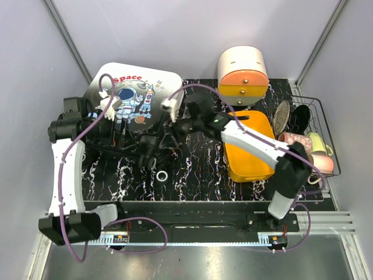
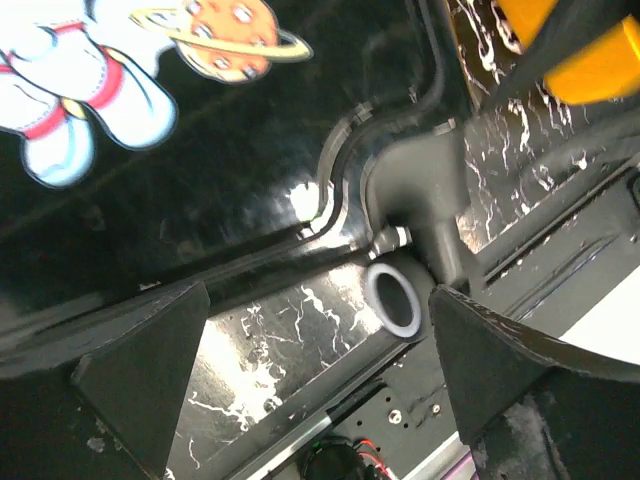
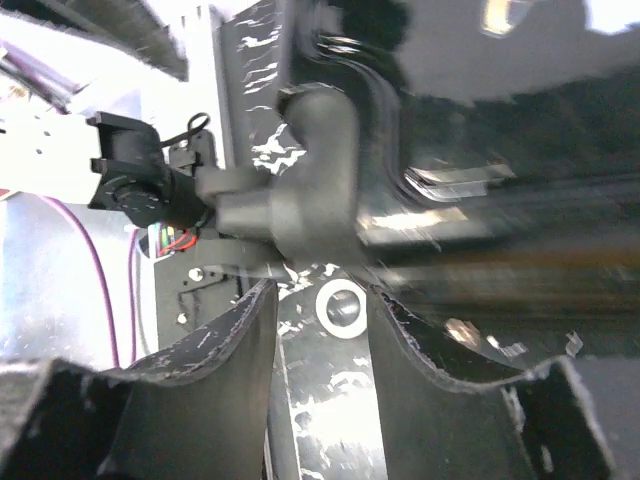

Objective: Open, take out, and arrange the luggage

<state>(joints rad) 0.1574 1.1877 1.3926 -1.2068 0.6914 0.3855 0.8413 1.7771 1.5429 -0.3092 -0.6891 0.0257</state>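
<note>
Luggage point(image 1: 137, 79) flat on the tabletop point(image 1: 198, 169), astronaut print up, halves together. At its near right corner, a grey caster point(image 2: 420, 190). Left pincer point(image 2: 318, 300) just beside that corner, spread wide, gripping nothing. Right pincer point(image 3: 320, 295) close to the same corner, part open, nothing held. White ring point(image 1: 162, 175) on the tabletop just in front of the luggage, visible through the right pincer's gap. Right of the luggage, orange tray point(image 1: 250, 149). Off its far right corner, white-and-orange drawer box point(image 1: 243, 69). Farthest right, wire rack point(image 1: 317, 105) with cups.
</note>
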